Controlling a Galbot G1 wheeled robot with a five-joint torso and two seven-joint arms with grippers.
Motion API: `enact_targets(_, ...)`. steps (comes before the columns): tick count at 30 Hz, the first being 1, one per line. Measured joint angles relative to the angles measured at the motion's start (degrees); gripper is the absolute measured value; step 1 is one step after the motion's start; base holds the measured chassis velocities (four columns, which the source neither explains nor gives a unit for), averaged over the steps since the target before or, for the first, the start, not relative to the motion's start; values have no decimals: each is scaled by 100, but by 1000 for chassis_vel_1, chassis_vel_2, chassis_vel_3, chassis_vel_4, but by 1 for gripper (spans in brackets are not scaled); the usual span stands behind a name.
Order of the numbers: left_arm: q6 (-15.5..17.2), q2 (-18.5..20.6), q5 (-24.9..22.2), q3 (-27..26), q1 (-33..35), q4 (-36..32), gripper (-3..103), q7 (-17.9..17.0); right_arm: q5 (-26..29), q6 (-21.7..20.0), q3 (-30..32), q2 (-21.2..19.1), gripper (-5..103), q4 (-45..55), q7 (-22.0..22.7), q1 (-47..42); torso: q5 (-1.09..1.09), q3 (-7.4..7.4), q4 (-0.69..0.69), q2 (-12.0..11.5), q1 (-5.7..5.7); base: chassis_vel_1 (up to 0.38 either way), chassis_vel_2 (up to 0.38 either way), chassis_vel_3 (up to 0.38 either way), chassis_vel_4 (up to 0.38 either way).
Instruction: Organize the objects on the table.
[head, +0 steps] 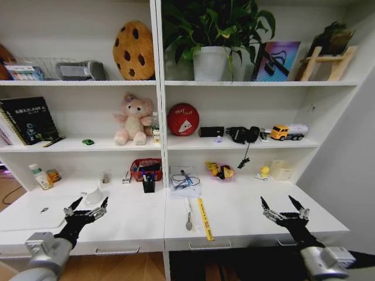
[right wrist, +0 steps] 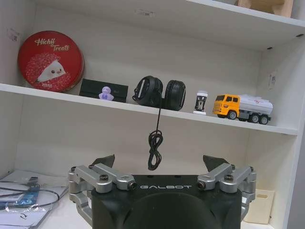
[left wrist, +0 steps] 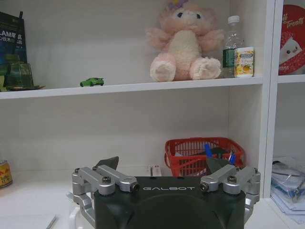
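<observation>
Head view: both grippers, left gripper (head: 88,206) and right gripper (head: 282,207), spread wide, empty, above table (head: 246,211). Yellow ruler (head: 204,218) thin, flat, probably slippery; pinch at edges.

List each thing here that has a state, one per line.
left gripper: open, empty, above the desk
right gripper: open, empty, above the desk
headphones: on the shelf, cord hanging over the edge
red basket: upright, holding small items
desk drawers: shut

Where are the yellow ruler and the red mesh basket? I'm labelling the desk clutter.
Long yellow ruler (head: 204,220), head view, mid-length of its strip.
Red mesh plastic basket (left wrist: 190,155), left wrist view, front wall.
</observation>
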Motion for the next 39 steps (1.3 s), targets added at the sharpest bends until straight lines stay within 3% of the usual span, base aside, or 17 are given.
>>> enact_targets(25,0,0,0,0,0,0,100,3,20,-21,-39,-16,100,-41,18,45,1,0,-1,0,0,12,11,-10,-14)
enact_targets(39,0,0,0,1,0,0,100,0,24,-24,-46,-18,100,-45,21,49,-2,1,1,0,1,200,202,-209,-201)
